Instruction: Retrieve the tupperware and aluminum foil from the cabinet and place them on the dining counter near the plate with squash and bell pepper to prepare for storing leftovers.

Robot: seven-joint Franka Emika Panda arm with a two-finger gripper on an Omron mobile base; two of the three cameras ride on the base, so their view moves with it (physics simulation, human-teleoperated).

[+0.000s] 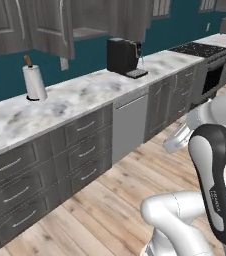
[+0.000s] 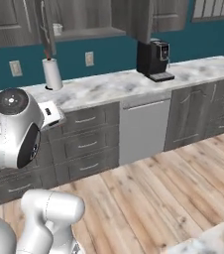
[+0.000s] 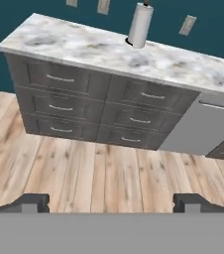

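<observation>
Gripper (image 3: 112, 202) spread wide, nothing between its tips; it hangs over wood floor (image 3: 109, 168), facing the grey drawer units (image 3: 84, 111). Cabinet (image 2: 84, 20) sits well above and beyond it, toward 12 o'clock past the marble worktop (image 3: 94, 49); door ajar, grey shelf visible. A small pale object (image 2: 57, 29) on that shelf, too small to identify. Paper towel roll (image 3: 140, 26) at 12 o'clock in the hand view. Right base view shows the open shelf, plus a marble corner (image 2: 213, 240) at 5 o'clock. Left base view adds the stove (image 1: 200, 50) at 2 o'clock; coffee machine (image 1: 122, 56) at 12.
</observation>
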